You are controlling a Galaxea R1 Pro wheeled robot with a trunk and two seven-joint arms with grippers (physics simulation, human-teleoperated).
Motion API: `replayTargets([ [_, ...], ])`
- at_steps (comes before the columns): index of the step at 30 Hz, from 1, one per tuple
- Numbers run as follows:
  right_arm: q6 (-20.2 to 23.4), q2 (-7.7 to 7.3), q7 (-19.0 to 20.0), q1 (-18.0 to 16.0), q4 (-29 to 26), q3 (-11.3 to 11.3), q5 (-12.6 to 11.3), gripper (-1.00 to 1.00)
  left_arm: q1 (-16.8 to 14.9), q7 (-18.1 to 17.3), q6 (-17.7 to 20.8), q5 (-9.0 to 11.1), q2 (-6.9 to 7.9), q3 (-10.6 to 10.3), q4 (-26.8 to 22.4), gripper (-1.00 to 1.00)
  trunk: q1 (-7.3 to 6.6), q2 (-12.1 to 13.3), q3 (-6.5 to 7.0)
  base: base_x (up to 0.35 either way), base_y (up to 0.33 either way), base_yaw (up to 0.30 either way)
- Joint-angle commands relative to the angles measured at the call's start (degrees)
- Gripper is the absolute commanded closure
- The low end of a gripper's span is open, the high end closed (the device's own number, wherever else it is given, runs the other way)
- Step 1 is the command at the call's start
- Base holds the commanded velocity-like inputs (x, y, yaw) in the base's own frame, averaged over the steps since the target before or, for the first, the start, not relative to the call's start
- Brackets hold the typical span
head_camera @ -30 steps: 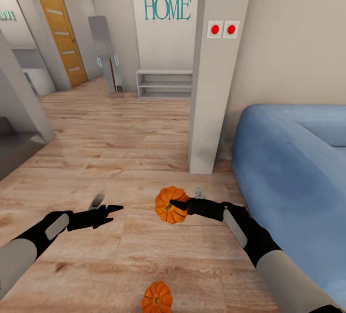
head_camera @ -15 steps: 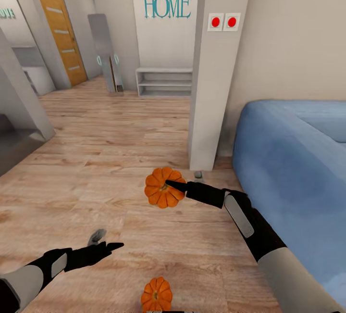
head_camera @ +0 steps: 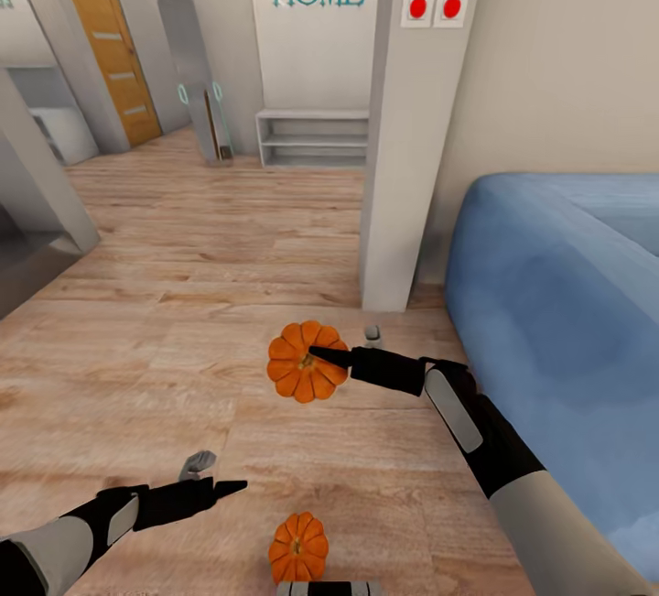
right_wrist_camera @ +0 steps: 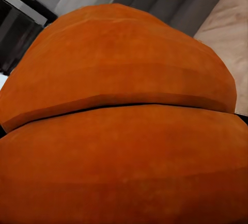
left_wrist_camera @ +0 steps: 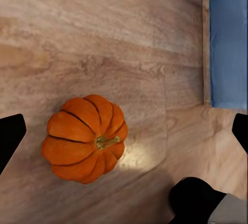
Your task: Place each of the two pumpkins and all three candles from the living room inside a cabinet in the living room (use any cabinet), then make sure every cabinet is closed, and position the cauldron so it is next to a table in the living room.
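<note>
Left gripper (head_camera: 229,488) lowered — seemingly open.

We're looking at a light wood-plank floor (head_camera: 183,303), and one small orange pumpkin (head_camera: 298,547) is sitting right on it, plus a blue sofa (head_camera: 549,303) and a white pillar (head_camera: 403,166).

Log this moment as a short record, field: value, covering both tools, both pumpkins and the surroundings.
right tool: shut on the held pumpkin, lifted above the floor
left tool: open, empty, low over the wood floor
second pumpkin: on the floor, stem up, seen between the left tool's fingers in the left wrist view
sofa: blue, on the robot's right
pillar: white, two red buttons
</note>
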Motion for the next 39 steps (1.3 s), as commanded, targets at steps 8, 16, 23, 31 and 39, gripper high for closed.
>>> replayTargets([
  [8,0.1,-0.09,0.5,0.0,-0.2,1.7,-0.1,1.0,0.0,-5.5,-3.2,-2.2,0.03,0.0,-1.1,-1.0,0.2,-0.1,-1.78,0.0,0.0,0.0],
  [16,-0.2,0.03,0.1,0.0,-2.3,2.0,0.1,1.0,0.0,-12.2,-3.4,-2.4,1.2,-0.1,-1.4,-1.0,0.41,-0.2,-3.55,0.0,0.0,0.0],
  [23,-0.4,0.23,-0.1,0.0,-2.3,3.1,0.5,1.0,0.0,-12.2,-3.7,-2.4,1.19,-0.1,-1.4,-1.0,0.59,-0.3,-5.1,0.0,0.0,0.0],
  [31,-0.4,0.24,-0.1,0.0,-2.4,3.3,0.5,1.0,0.0,-12.2,-4.4,-2.4,1.26,0.0,-1.4,-1.0,0.8,-0.4,-6.87,0.0,0.0,0.0],
  [39,-0.2,0.18,0.1,0.0,-5.4,3.4,0.4,1.0,0.0,-12.2,-4.4,-2.4,1.27,-0.1,-1.4,-1.0,1.0,-0.5,-8.65,0.0,0.0,0.0],
])
